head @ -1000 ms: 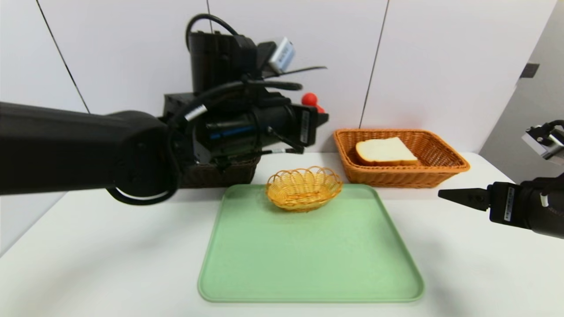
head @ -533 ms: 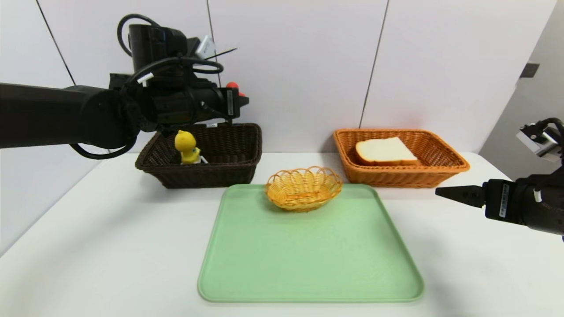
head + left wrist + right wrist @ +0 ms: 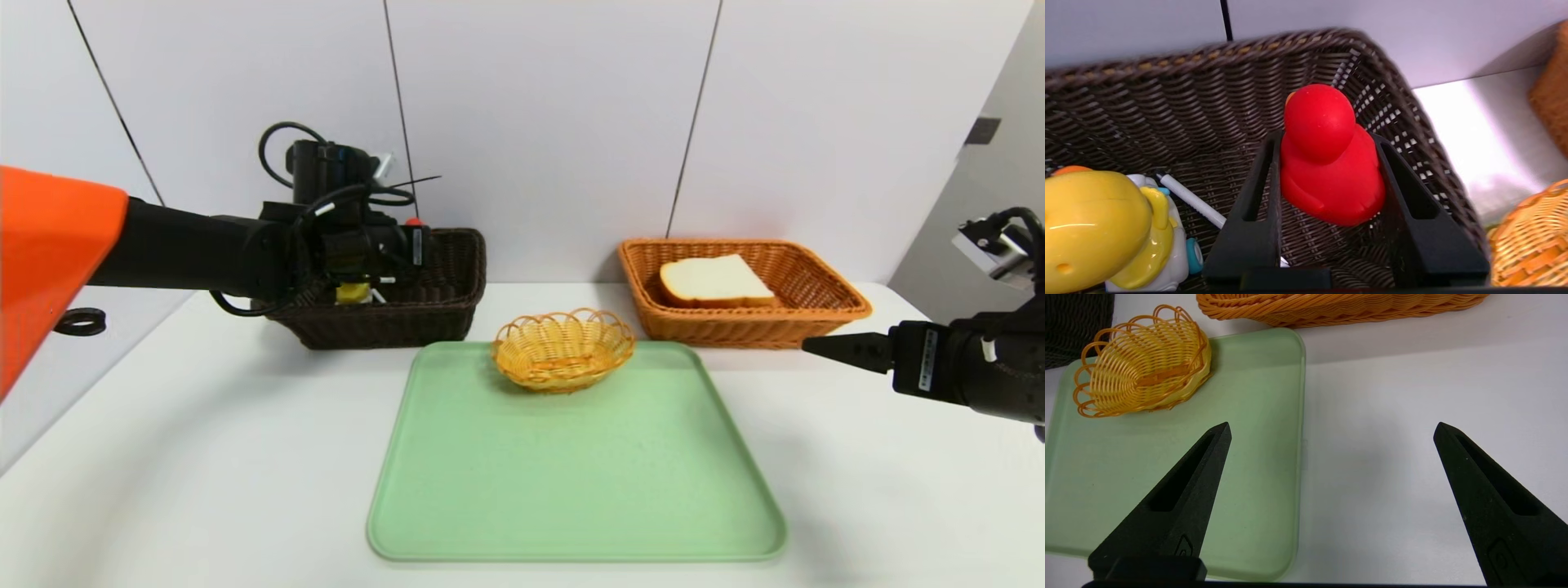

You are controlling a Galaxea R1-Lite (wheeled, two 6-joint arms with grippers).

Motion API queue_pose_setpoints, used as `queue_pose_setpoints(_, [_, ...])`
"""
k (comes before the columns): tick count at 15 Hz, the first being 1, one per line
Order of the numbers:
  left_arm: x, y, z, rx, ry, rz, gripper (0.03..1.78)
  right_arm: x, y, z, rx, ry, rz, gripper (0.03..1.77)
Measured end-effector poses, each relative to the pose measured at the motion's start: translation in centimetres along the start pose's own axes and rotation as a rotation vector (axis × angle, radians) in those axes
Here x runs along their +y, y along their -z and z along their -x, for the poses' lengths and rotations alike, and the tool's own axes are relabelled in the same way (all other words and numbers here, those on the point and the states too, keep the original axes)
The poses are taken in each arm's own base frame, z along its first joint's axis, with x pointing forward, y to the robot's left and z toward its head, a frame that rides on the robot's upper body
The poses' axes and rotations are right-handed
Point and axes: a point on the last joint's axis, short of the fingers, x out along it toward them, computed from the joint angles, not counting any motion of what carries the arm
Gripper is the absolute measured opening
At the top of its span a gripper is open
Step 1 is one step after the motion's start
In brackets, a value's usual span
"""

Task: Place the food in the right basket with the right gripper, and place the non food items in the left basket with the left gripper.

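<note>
White tabletop (image 3: 204,457), left gripper (image 3: 1327,171) pinching red duck (image 3: 1327,163) over dark brown basket (image 3: 441,314) upper left, right gripper (image 3: 1331,430) spread wide, parked right edge, bread (image 3: 714,282) in orange basket (image 3: 816,318).

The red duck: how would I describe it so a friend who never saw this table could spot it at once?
Find the dark brown basket at the table's back left, by the wall. Over it, the left gripper holds a small red rubber duck between its black fingers. Its neighbours there are a yellow chick toy and a white pen; the duck alone is all red.
</note>
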Motion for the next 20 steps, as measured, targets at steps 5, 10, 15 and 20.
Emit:
queue_pose_setpoints(5, [1.5, 1.3, -2.0, 0.034, -0.03, 0.02, 0.69, 0.0, 0.0, 0.0, -0.002, 0.0, 0.0, 1.71])
queue_pose_setpoints(10, [1.7, 1.9, -2.9, 0.042, -0.058, 0.05, 1.08, 0.0, -0.1, 0.1, -0.003, -0.002, 0.001, 1.71])
queue_pose_setpoints(15, [1.4, 0.2, -1.4, -0.002, -0.056, 0.042, 1.38, 0.0, -0.1, 0.3, -0.009, -0.004, 0.017, 1.71])
queue_pose_setpoints(20, [0.2, -4.5, 6.5, -0.124, -0.086, -0.095, 1.53, -0.6, -2.7, 1.0, -0.154, -0.055, 0.24, 1.71])
